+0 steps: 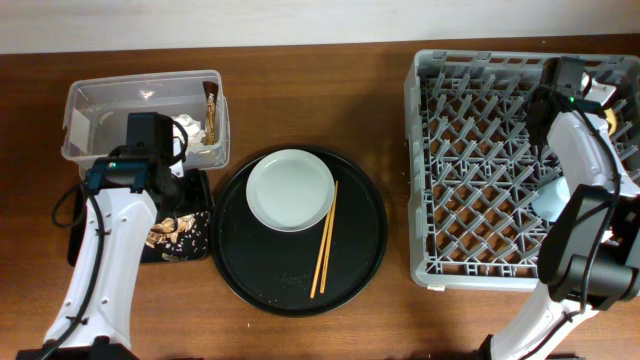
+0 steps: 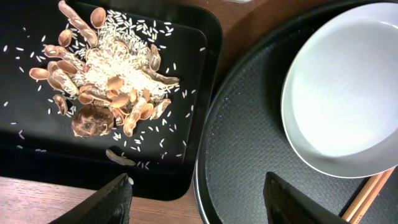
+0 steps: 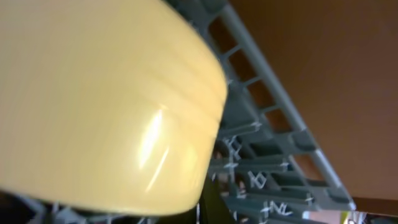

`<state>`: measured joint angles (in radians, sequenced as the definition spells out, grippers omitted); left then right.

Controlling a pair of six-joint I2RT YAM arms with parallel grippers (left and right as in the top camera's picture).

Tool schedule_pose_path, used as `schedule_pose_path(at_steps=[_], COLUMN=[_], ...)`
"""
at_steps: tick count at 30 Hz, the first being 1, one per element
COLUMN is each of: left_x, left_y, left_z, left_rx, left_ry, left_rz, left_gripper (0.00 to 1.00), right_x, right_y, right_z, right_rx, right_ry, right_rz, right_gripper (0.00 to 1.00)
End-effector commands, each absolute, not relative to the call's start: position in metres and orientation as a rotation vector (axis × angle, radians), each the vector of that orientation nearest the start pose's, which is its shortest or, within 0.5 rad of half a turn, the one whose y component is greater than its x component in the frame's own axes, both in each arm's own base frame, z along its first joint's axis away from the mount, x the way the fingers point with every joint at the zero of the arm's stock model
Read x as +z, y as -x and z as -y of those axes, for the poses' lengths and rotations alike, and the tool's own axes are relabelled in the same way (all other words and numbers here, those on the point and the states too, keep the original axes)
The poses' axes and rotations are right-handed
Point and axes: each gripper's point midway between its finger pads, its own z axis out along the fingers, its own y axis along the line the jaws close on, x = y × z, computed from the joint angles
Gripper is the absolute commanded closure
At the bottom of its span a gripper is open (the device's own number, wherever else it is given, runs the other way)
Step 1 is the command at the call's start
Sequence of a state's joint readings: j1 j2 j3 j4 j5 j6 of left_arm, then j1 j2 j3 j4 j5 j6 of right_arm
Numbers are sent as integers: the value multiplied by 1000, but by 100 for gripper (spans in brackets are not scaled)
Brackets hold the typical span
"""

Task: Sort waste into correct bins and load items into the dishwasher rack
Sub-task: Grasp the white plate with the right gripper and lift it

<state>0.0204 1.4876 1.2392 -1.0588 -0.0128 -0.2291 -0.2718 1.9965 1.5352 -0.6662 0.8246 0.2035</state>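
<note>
Far right, the dishwasher rack [image 1: 470, 200], biggest by far, with pegs upright so crockery can stand on edge, and a light blue cup [image 1: 553, 197] lodged near its right side. At centre, the large round black tray [image 1: 260, 270], seemingly a holding area for what is not yet loaded. On it, the pale plate [image 2: 348, 93] lying flat and empty, and the chopsticks [image 1: 325, 240] just beside the plate's right edge. Top left, the clear tub [image 1: 90, 100], taking the dry rubbish: crumpled tissue [image 1: 190, 127] and shiny wrapper [image 1: 210, 105] against its right wall. Just below it, the flat black tray [image 2: 37, 155], keeping the food scraps [image 2: 106, 81] and scattered rice apart from the paper. Over the rack's far right corner, the right gripper [image 1: 568, 85], with the small yellow bowl [image 3: 106, 93] so close to the wrist lens that only a fingertip shows. Cannot tell whether clamped on it or released; probably being seated among the pegs. Left gripper [image 2: 198, 186] spread wide and holding nothing, hovering over the seam between the two black trays, well placed to go for the plate or chopsticks.
</note>
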Motion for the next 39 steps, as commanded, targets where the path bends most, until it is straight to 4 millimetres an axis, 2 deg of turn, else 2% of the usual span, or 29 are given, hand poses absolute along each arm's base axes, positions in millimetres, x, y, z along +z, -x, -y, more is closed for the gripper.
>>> schedule_pose_path(at_steps=[1, 3, 4, 5, 6, 7, 9, 12, 14, 17, 18, 19, 21, 23, 28, 33, 37, 39], left_x=[142, 142, 142, 142, 142, 142, 142, 142, 142, 142, 142, 142, 142, 142, 142, 142, 142, 142], left_y=[-315, -315, -315, -315, -315, -315, -315, -315, -315, -315, -315, -315, -315, -315, -315, -315, -315, -315], left_z=[-12, -12, -12, -12, -12, -12, -12, -12, -12, -12, -12, -12, -12, -12, -12, -12, -12, -12], left_rx=[-11, -11, -10, -11, -11, -11, -10, -11, -10, -10, -10, -10, -10, -10, -10, -10, -10, -10], left_ry=[376, 376, 376, 376, 376, 376, 376, 376, 376, 376, 376, 376, 377, 376, 376, 377, 377, 376], left_rz=[-2836, -2836, -2836, -2836, -2836, -2836, -2836, -2836, -2836, -2836, -2836, -2836, -2836, -2836, -2836, -2836, -2836, -2836], left_gripper=[33, 33, 33, 32, 29, 28, 23, 20, 18, 18, 18, 18, 18, 18, 17, 17, 17, 17], right_x=[160, 185, 199, 212, 225, 232, 244, 234, 218, 194, 178, 165, 139, 99, 43, 16, 12, 11], right_y=[-414, -412, -410, -410, -410, -410, -412, -408, -401, -393, -388, -384, -379, -372, -361, -359, -357, -355], right_z=[220, 202, 191, 179, 163, 145, 79, -20, -71, -121, -146, -161, -184, -208, -236, -246, -247, -247], right_rx=[-899, -765, -695, -626, -532, -434, -121, 212, 288, 330, 346, 352, 355, 340, 301, 292, 284, 283], right_ry=[-824, -781, -761, -735, -695, -652, -483, -221, -75, 44, 90, 111, 129, 145, 169, 112, 113, 51], right_rz=[-2359, -2358, -2350, -2343, -2337, -2346, -2396, -2508, -2582, -2660, -2706, -2743, -2810, -2903, -3006, -3043, -3053, -3063], right_gripper=[74, 66, 52, 51, 44, 41, 37, 37, 37, 37, 37, 37, 37, 37, 48, 56, 63, 68])
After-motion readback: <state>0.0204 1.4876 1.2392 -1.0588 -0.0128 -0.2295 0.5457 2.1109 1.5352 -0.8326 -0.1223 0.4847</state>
